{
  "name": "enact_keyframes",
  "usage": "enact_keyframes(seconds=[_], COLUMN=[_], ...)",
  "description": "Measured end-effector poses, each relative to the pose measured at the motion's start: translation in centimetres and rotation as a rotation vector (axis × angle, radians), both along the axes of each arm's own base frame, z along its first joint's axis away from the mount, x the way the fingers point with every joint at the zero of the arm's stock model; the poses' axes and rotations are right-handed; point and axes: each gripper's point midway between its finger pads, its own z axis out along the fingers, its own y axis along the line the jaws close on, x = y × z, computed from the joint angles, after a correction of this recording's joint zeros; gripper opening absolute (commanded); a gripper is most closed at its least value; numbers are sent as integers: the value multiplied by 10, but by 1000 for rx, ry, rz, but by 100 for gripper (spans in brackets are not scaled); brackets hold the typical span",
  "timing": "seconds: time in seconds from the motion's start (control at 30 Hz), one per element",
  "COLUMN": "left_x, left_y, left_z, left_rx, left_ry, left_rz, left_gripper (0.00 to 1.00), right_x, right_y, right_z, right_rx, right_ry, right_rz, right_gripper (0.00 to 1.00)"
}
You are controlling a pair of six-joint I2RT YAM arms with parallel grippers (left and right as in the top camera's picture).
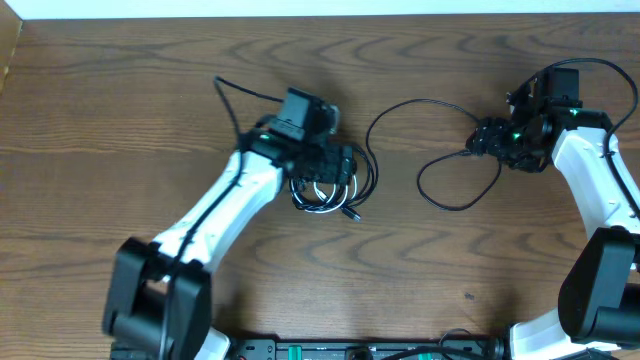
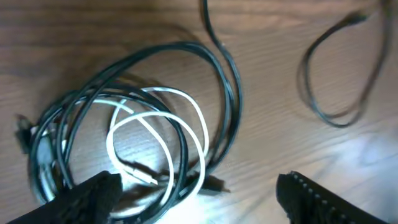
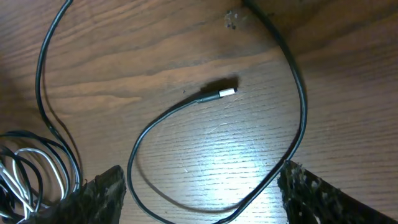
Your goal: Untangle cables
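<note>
My left gripper (image 2: pixel 196 190) and right gripper (image 3: pixel 202 186) sat wide open, empty; grabbing black cable (image 2: pixel 231 93) with white cable (image 2: pixel 168 92) could've tightened the tangle.

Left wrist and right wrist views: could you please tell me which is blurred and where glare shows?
Left wrist: soft throughout, the black cable at upper right most smeared, the white cable clearer, glare on the table at lower right. Right wrist: sharp, the plug crisp, a pale sheen on the table below it.
</note>
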Motion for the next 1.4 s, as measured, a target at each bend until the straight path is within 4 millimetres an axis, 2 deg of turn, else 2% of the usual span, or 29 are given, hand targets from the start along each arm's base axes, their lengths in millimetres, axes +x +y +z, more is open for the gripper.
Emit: enact_keyframes(seconds=[0.1, 0.23, 0.4, 0.7, 0.77, 0.8, 0.83, 1.03, 1.07, 1.13, 1.17, 1.2, 1.27, 1.3, 1.33, 1.4], left_x=[-1, 2, 4, -6, -7, -6, -6, -5, -3, 9, 17, 26, 40, 41, 41, 38], left_y=[-9, -9, -11, -14, -13, -13, -13, -10, -10, -14, -17, -20, -22, -21, -17, -11], left_z=[-27, -48, -59, -88, -94, -94, -94, -89, -84, -56, -36, -2, 63, 81, 110, 135], left_rx=[67, 151, 186, 241, 252, 251, 252, 252, 240, 157, 103, 13, -133, -170, -231, -291], left_ry=[21, 15, 4, 55, 66, 63, 63, 80, 86, 66, 36, -5, -103, -130, -168, -193], left_rz=[-1, 38, 51, 34, 34, 39, 41, 49, 52, 64, 71, 73, 75, 75, 77, 79], left_gripper=[71, 63, 54, 39, 27, 13, 8, 7, 8, 8, 7, 7, 7, 7, 7, 7], right_x=[1, 1, 1, 0, 0, 0, 0, 6, 8, 15, 18, 21, 30, 31, 32, 32], right_y=[0, 0, 0, 8, 11, 12, 13, 25, 29, 44, 52, 61, 90, 94, 113, 136], right_z=[0, 0, 0, 0, 0, 0, 0, 4, 5, 13, 16, 20, 36, 37, 46, 54], right_rx=[2, 3, 3, 3, 3, 3, 4, 24, 39, 92, 119, 145, 227, 234, 277, 322], right_ry=[-3, -3, -3, -3, -3, -3, -3, -34, -46, -97, -116, -139, -225, -233, -268, -298], right_rz=[1, 1, 1, 20, 28, 31, 35, 65, 79, 131, 155, 180, 268, 277, 332, 383], right_gripper=[77, 77, 77, 77, 77, 77, 77, 74, 73, 70, 70, 69, 69, 69, 68, 68])
